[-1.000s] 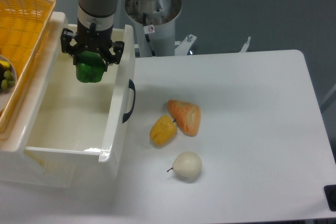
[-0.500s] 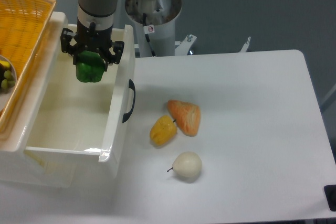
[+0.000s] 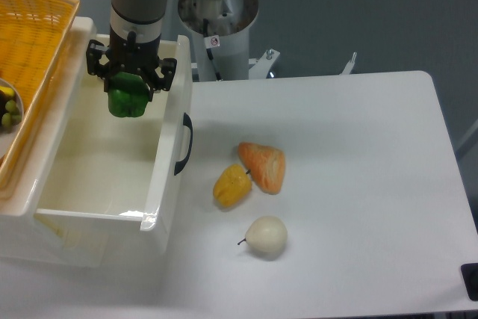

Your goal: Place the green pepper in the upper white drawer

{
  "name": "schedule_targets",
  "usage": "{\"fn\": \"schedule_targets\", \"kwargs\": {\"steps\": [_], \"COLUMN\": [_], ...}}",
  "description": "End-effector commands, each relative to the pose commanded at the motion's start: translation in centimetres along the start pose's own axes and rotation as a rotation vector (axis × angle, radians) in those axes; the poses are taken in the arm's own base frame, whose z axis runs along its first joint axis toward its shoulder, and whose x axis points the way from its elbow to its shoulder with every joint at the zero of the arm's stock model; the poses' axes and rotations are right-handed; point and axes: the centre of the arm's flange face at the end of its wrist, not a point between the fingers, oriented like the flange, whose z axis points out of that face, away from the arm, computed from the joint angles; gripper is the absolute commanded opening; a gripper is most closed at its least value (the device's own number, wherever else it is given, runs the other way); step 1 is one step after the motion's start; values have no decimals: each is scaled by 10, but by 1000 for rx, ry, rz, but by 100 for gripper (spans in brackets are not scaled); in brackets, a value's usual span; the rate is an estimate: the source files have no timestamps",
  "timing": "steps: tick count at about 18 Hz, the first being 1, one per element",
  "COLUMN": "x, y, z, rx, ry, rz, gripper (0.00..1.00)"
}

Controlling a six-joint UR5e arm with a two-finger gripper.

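White tabletop point(image 3: 351, 184) fills my view, with the upper white drawer point(image 3: 169, 155) pulled open at nine o'clock. Over the drawer's far end I hold my gripper point(image 3: 128, 87), clamped on the green pepper point(image 3: 127, 102). Open drawer floor lies straight beneath the pepper, toward six o'clock, inside the walls.

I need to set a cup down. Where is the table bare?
Bare: the table right of the orange bread and below the pale pear. Crowded: around the yellow pepper, near the drawer.
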Motion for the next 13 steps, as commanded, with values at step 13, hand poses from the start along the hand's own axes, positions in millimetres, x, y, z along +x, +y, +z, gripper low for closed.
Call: {"fn": "schedule_targets", "kwargs": {"steps": [13], "x": [2], "y": [0], "z": [-9], "rx": [18], "ry": [-3], "rz": [10], "gripper": [100]}}
